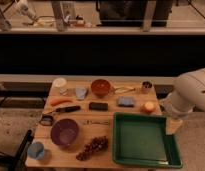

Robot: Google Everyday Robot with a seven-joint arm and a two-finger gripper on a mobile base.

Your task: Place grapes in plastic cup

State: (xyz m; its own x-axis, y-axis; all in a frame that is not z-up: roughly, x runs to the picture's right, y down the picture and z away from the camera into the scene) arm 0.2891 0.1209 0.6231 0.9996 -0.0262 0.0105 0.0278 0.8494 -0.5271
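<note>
grapes [92, 147] sit at the front edge of the table [107, 157] between purple bowl [64, 132] and green tray [143, 140], gripper [173, 125] spread and empty beyond the tray's right side, so I'd come in over the tray and pinch mid-bunch (loose ends may dangle).

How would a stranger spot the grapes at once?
On the wooden table, look along the near edge between the purple bowl and green tray; the pincer hangs right of the tray. The grapes are the only dark reddish bunch of small balls.
</note>
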